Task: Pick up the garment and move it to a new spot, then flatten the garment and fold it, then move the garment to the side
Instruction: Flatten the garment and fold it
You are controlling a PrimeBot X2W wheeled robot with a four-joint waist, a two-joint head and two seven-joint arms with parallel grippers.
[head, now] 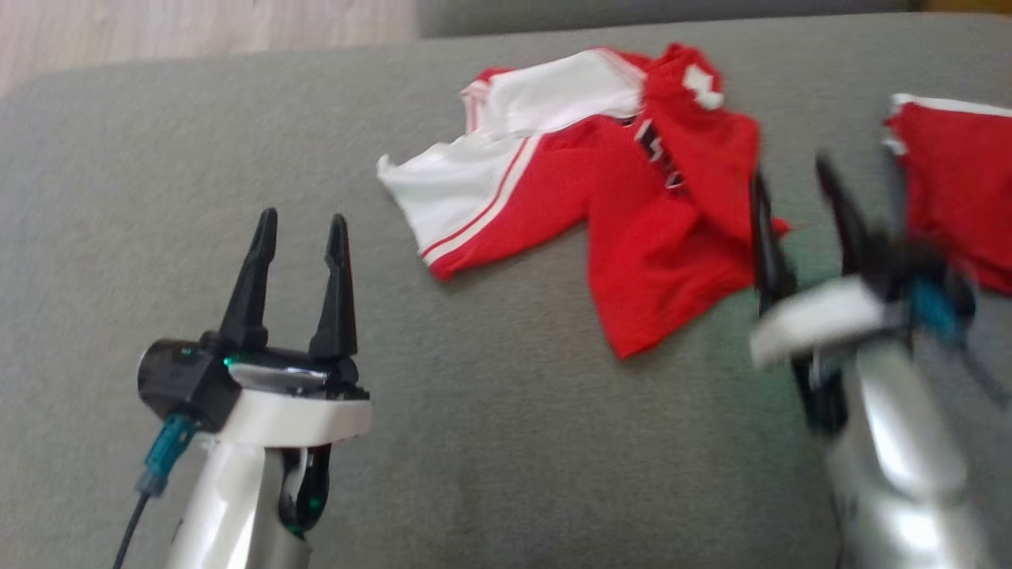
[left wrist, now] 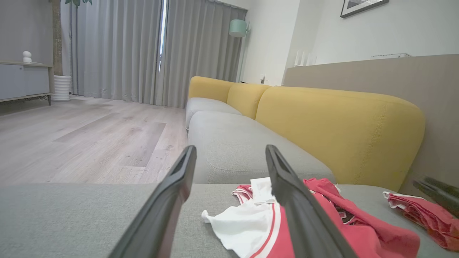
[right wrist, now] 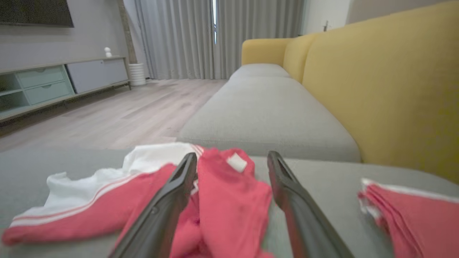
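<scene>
The crumpled red-and-white jersey [head: 632,213] is lying on the woven grey sofa cushion [head: 514,435], just ahead-left of the right gripper [head: 793,178], whose tapered dark jaws are standing spread, empty. The left gripper [head: 303,225] is hovering likewise unclenched, jersey ahead-right.

1. Grey sofa seat [head: 506,442]: backed by yellow cushions [left wrist: 340,132].
2. Pale wooden floor [left wrist: 89,143]: laid beside the sofa.
3. Grey curtains [left wrist: 118,50]: drawn full-length at the far wall.
4. Mint-green lamp [left wrist: 237,28]: placed just beside the curtains.
5. Low cabinet [right wrist: 53,86]: set against the wall, with a white ribbed pot [left wrist: 62,87] stood at its end.
6. Framed picture [left wrist: 362,6]: hung above the sofa.
</scene>
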